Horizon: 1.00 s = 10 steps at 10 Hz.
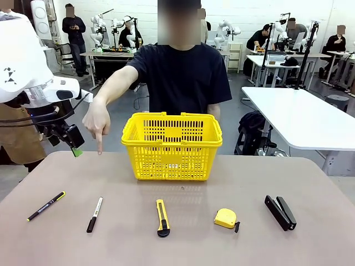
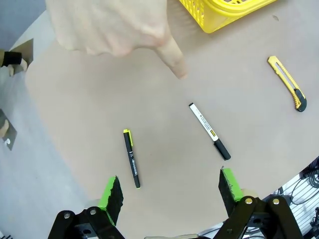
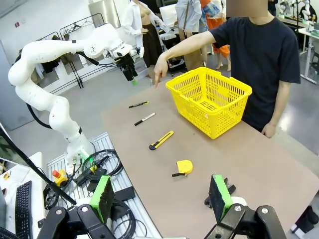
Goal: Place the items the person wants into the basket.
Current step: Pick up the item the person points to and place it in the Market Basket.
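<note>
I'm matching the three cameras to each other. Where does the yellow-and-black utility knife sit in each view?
Front view: utility knife lies bottom centre, before the basket.
Left wrist view: utility knife at right edge, upper half.
Right wrist view: utility knife mid-picture, below-left of the basket.
Shared landmark: the yellow basket.

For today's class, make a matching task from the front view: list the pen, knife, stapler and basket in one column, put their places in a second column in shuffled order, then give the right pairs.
Things:
1. pen
2. knife
3. stapler
4. basket

Places:
A. right end of the row
B. behind the row, farther across the table
C. left end of the row
D. middle of the row

Pairs: 1-C, 2-D, 3-A, 4-B
</note>
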{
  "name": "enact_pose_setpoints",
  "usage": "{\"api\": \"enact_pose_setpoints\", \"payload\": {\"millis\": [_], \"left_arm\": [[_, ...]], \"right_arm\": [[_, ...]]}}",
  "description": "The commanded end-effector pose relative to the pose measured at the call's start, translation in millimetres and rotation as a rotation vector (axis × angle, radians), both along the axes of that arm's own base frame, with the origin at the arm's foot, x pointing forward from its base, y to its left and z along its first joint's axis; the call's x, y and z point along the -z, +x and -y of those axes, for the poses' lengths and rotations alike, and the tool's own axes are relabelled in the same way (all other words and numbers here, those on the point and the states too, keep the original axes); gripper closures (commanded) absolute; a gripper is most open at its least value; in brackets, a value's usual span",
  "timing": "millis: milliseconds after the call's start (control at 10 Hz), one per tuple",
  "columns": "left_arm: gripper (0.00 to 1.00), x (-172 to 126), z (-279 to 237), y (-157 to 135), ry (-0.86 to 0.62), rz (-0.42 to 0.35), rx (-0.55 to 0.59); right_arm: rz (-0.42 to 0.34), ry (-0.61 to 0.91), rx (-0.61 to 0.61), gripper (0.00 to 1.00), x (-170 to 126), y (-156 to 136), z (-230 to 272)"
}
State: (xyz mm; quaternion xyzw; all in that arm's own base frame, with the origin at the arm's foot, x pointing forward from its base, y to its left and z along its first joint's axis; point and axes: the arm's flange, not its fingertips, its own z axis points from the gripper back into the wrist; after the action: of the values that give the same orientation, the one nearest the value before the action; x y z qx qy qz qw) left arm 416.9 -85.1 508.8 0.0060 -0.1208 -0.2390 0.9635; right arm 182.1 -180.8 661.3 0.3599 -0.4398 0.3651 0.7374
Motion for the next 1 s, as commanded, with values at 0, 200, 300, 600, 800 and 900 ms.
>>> {"api": "enact_pose_setpoints", "payload": {"millis": [0,200,300,600,800,900], "left_arm": [[0.0,-0.4,0.9,-0.6,0.008,-0.005,0.004],[0.0,0.0,0.8,-0.2,0.0,0.0,0.002],[0.0,15.5,11.1,-6.8,0.044,0.039,-0.106],[0.0,54.6,48.8,-48.2,0.144,0.02,-0.211],[0.0,83.9,54.5,-48.0,0.097,0.007,-0.276],[0.0,95.5,53.6,-48.2,0.078,0.043,-0.318]], "right_arm": [[0.018,0.01,-0.014,0.0,-2.1,1.8,-0.1],[0.018,0.01,-0.014,0.0,-2.1,1.8,-0.1],[0.018,0.01,-0.014,0.0,-2.1,1.8,-0.1],[0.018,0.01,-0.014,0.0,-2.1,1.8,-0.1],[0.018,0.01,-0.014,0.0,-2.1,1.8,-0.1],[0.018,0.01,-0.014,0.0,-2.1,1.8,-0.1]]}}
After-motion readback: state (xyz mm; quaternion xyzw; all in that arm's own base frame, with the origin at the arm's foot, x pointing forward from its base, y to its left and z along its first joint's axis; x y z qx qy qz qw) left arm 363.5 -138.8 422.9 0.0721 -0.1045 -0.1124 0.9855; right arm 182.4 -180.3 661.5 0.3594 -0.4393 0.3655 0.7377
